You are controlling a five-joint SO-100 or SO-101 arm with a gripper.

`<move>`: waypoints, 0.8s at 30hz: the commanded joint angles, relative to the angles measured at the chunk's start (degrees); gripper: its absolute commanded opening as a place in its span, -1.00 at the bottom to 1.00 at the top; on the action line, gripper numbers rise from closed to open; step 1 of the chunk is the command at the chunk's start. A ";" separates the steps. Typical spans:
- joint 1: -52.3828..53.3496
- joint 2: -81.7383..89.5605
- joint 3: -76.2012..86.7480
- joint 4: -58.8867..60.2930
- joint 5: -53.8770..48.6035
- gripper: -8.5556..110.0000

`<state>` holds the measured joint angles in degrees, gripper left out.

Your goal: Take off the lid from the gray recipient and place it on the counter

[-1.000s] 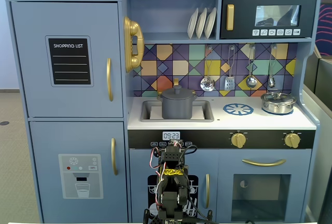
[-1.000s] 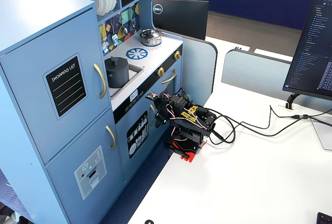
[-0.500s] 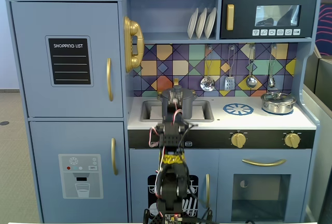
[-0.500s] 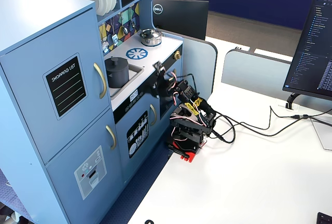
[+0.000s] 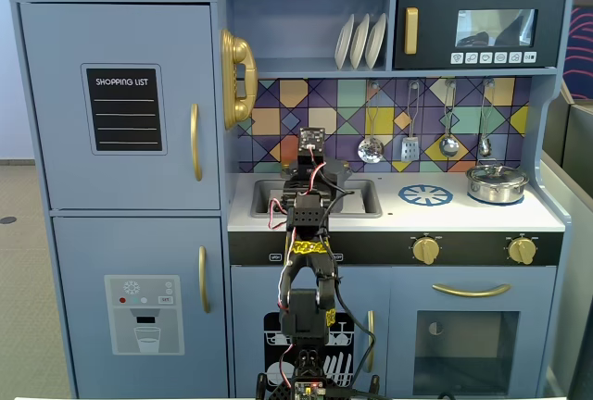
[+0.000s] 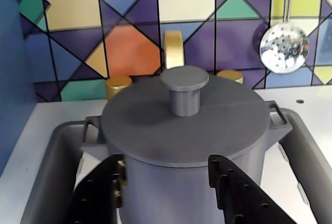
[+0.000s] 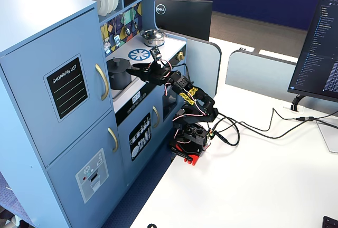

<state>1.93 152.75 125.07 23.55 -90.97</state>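
Note:
The gray recipient [image 6: 176,193] stands in the recessed sink [image 6: 57,151], with its side handles over the basin walls. The dark gray lid [image 6: 155,130] sits flat on it, and its knob [image 6: 184,86] is upright at the centre. My gripper [image 6: 167,164] is open. Its black fingers [image 6: 101,193] are spread in front of the pot's wall, just under the lid's rim, and hold nothing. In a fixed view the gripper [image 7: 134,69] reaches the pot [image 7: 119,75] from the front. In the other fixed view the arm hides the pot, and the gripper [image 5: 310,173] is over the sink [image 5: 366,198].
The counter [image 5: 463,217] with its blue burner print [image 5: 425,195] lies right of the sink. A shiny silver pot [image 5: 497,182] stands at the counter's far right. A gold tap [image 6: 174,50] and a hanging slotted spoon [image 6: 285,50] are behind the gray pot.

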 commanded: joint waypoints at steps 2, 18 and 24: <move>1.14 -5.01 -5.19 -5.10 -0.79 -0.61; 1.76 -22.76 -13.89 -12.13 -1.05 -0.61; 1.85 -28.92 -17.49 -13.80 -0.97 -0.62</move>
<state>3.25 126.21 113.03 12.04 -91.76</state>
